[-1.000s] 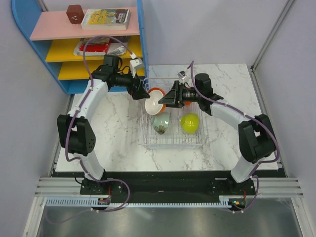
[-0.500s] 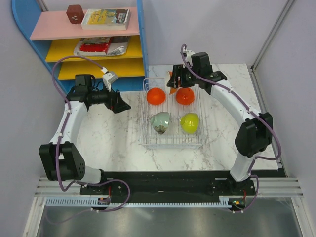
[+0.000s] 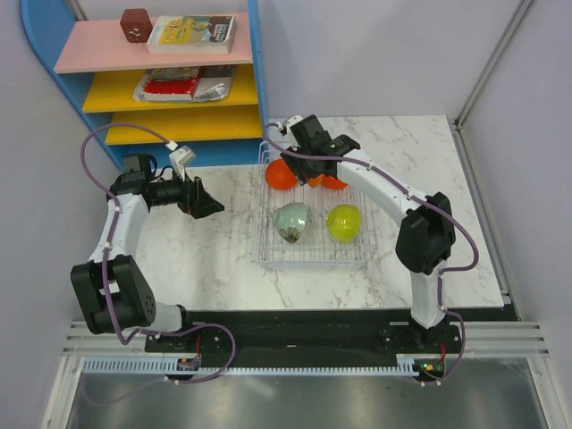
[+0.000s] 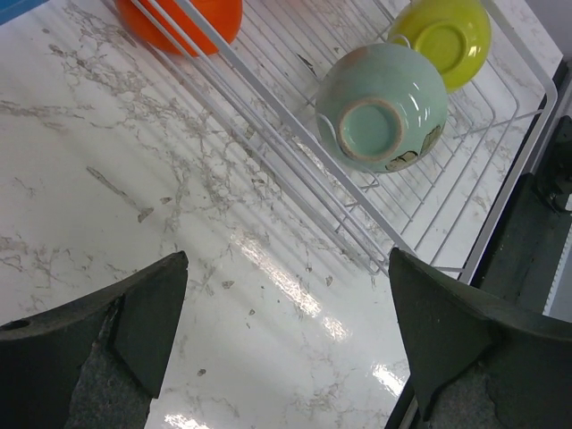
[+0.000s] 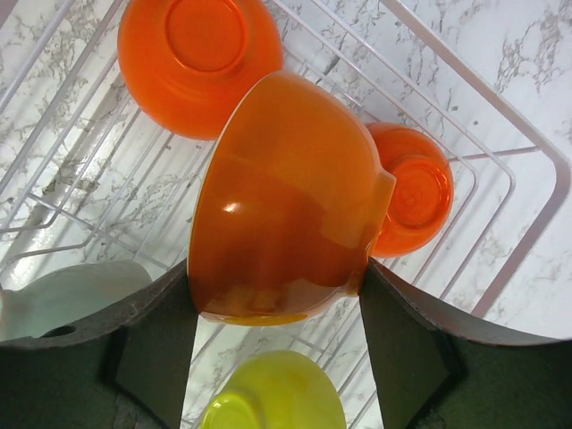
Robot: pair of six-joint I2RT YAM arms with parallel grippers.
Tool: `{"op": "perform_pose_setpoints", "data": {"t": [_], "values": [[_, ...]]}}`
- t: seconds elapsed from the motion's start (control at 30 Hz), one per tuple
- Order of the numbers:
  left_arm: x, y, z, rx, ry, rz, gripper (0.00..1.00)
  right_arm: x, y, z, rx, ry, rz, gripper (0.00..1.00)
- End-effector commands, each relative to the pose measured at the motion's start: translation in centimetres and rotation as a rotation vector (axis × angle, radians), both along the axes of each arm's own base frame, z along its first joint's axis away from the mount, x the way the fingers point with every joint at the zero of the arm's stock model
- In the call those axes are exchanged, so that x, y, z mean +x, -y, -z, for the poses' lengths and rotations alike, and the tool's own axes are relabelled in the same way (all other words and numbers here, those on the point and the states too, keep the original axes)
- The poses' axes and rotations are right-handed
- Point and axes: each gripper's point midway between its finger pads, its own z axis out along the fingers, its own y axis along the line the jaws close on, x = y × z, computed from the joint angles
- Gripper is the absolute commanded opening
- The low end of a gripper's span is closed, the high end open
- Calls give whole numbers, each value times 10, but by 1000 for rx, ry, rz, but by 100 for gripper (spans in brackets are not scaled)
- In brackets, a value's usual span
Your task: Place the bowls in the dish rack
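The dish rack [image 3: 308,265] of white wire stands mid-table. In it lie a pale green bowl [image 3: 291,221], a yellow bowl [image 3: 343,222] and two orange bowls [image 3: 281,174] [image 3: 336,182]. My right gripper [image 3: 311,174] hangs over the rack's far end, shut on a third orange bowl [image 5: 286,197], held tilted above the wires between the two others [image 5: 198,54] [image 5: 413,192]. In the top view the wrist mostly hides this bowl. My left gripper [image 3: 207,204] is open and empty over the marble left of the rack; its view shows the rack [image 4: 527,54] and the green bowl [image 4: 382,107].
A blue shelf unit [image 3: 252,80] with pink and yellow shelves stands at the back left, close to the rack's far left corner. It holds books [image 3: 191,33] and a dark red cube [image 3: 136,25]. Grey walls close in both sides.
My left gripper has drawn back left, away from the rack. My right arm has moved a little right and back over the rack's far end with an orange bowl. Two orange bowls now lie in the rack.
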Motion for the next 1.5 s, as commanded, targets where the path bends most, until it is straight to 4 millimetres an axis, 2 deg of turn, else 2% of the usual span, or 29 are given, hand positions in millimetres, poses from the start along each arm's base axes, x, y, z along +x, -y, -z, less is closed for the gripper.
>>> {"op": "perform_pose_setpoints", "data": {"t": [0.0, 0.2, 0.63, 1.07, 1.27, 1.4, 1.43, 1.47], "values": [[-9, 5, -9, -50, 58, 51, 100, 19, 12, -24, -119, 113, 8, 0], [-9, 5, -5, -72, 36, 55, 100, 14, 6, -9, -204, 101, -44, 0], [-11, 8, -4, -91, 29, 67, 100, -15, -13, 24, -362, 49, -220, 0], [-12, 8, -3, -98, 25, 68, 100, -10, -8, 52, -522, 22, -351, 0], [-12, 8, -2, -100, 25, 71, 100, -5, -7, 57, -565, 26, -383, 1], [-11, 8, -1, -100, 23, 71, 100, -4, -5, 62, -601, 22, -404, 12], [-11, 8, 0, -103, 19, 71, 100, -4, -4, 64, -606, 17, -407, 20], [-12, 9, 0, -102, 20, 73, 100, -4, -4, 66, -612, 13, -412, 24]]}}
